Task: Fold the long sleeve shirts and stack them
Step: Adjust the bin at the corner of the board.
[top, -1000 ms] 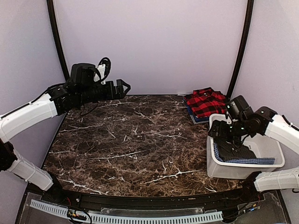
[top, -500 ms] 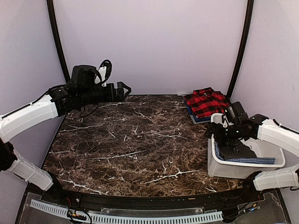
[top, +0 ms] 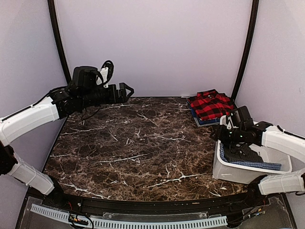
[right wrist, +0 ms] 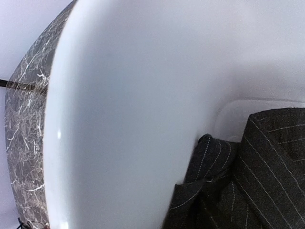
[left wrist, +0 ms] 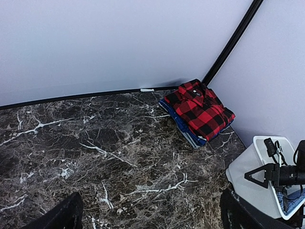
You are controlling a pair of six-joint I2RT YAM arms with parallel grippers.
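On table (top: 133,143), leave folded plaid shirt (top: 209,105) at far right corner. In bin (top: 224,169), find crumpled charcoal shirt (right wrist: 267,167). Lower right gripper (top: 223,137), spread impossible to tell, onto a thick fold; pinch deep, lift clear of the wall. Ready left gripper (left wrist: 150,212), spread wide above table.

Pale lilac walls (top: 152,43) and two curved black poles (top: 246,47) enclose a dark white-veined marble table (top: 133,143).

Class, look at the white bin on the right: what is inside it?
A crumpled charcoal pinstriped shirt lies in the white bin, over a blue checked cloth showing at the near edge. Anything beneath them is covered.
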